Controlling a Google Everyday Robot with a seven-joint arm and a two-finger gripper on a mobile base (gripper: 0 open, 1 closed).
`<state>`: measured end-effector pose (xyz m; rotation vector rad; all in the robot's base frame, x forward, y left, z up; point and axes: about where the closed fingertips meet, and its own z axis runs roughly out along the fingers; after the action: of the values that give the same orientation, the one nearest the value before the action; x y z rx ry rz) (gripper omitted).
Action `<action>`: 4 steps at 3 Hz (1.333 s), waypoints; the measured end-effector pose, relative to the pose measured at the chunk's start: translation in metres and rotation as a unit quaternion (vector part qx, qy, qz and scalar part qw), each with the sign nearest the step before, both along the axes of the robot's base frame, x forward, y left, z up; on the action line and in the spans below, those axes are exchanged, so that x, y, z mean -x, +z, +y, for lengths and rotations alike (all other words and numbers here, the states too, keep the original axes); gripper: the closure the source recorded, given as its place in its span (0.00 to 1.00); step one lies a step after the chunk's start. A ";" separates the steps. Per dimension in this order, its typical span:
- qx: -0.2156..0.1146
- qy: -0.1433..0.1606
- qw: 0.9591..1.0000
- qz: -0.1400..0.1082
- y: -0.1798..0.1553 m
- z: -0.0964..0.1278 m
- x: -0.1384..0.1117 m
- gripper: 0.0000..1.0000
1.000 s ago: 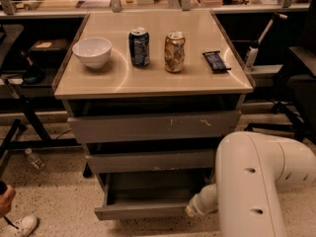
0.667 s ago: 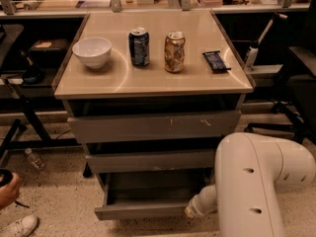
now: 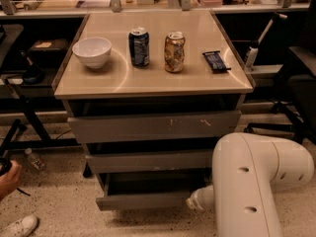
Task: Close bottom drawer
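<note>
The bottom drawer (image 3: 143, 200) is seen pulled out at the 6 o'clock foot of the cabinet (image 3: 148, 85), its grey tray exposed and its front standing proud of the middle drawer (image 3: 148, 161) above it. The gripper (image 3: 194, 203) is placed at the 3 o'clock end of that front, touching it or just beside it. Contact cannot be confirmed, and whether the gripper is open or closed cannot be told. Much of the tray is uncovered, so most of the closing travel is judged to remain. The push is best directed straight toward 12 o'clock, along the runners. A force applied this far off-centre could skew the drawer and jam it, so either the contact should be shifted toward 9 o'clock, nearer the middle of the front, or the push should be kept slow and even. The contact should be held low, below the middle drawer's front. Speed should be eased near the end so that the bowl (image 3: 92, 52), blue can (image 3: 139, 46) and gold can (image 3: 174, 52) on top are not jolted.
</note>
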<state>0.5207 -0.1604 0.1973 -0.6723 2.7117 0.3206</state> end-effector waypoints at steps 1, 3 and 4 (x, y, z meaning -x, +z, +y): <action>-0.009 -0.017 0.999 -0.033 0.010 -0.004 -0.017 1.00; -0.014 -0.027 0.998 -0.052 0.015 -0.006 -0.027 1.00; -0.015 -0.024 0.999 -0.042 0.008 -0.003 -0.025 1.00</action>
<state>0.5455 -0.1638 0.2050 -0.5978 2.6331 0.3131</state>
